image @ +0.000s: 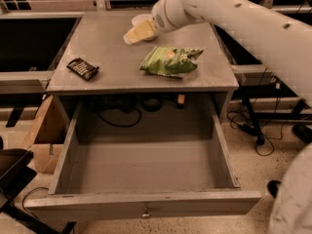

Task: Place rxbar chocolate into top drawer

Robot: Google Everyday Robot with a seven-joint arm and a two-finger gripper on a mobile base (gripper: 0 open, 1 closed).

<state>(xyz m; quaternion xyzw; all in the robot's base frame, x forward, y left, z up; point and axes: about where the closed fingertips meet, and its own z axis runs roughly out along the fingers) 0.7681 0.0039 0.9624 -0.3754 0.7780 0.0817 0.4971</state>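
The tool (130,37) hangs over the back of the tabletop (112,50), in the upper middle of the frame, just in front of a white bowl (140,18). It carries nothing. Whether it is apart or together cannot be told from this view.

The rxbar chocolate (83,68) lies flat near the tabletop's left edge, at the left of the frame, well apart from the tool. A green snack bag (170,61) sits right of centre, between neither tool nor bar. The top drawer (146,167) stands pulled out across the lower half of the frame. Its grey bottom has a black cable and other small items at the back and its small knob (145,212) is at mid-front.

The step in hand looks to be the reach toward the bar, with the grasp not yet made. To do it well, the tool should travel down-left in the frame and stay left of the bag. It should be open above the bar and come down over the bar's narrower width, in line with its slant. The bar is thin and lies close to the edge, so a shallow or off-centre pinch could push it off the tabletop. A straight descent is the safer course.
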